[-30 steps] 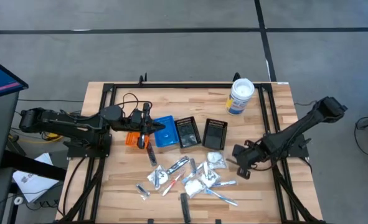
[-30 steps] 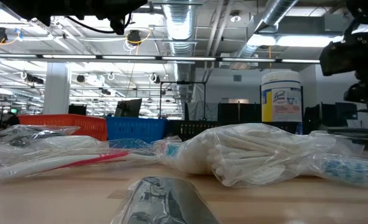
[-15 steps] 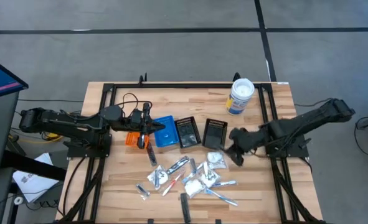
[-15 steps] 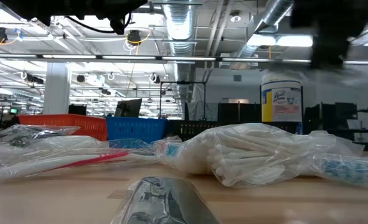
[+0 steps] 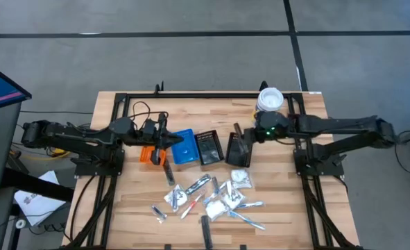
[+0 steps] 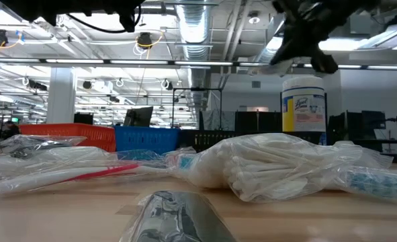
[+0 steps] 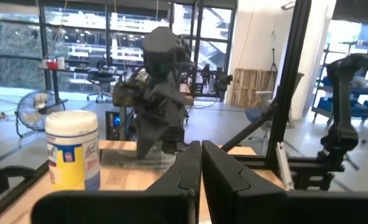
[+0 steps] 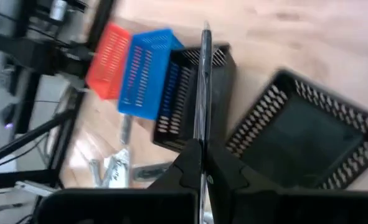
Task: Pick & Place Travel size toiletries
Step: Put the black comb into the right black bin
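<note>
Even, bright overhead light falls on the wooden table (image 5: 211, 107) with only soft, short shadows. In the low view, ceiling strip lights (image 6: 151, 62) glare, the nearest silvery sachet (image 6: 174, 216) is out of focus, and the arm overhead is smeared by motion. The right wrist view is only slightly blurred (bins (image 8: 147, 71) still clear); daylight windows (image 7: 87, 37) wash out the left wrist view.
</note>
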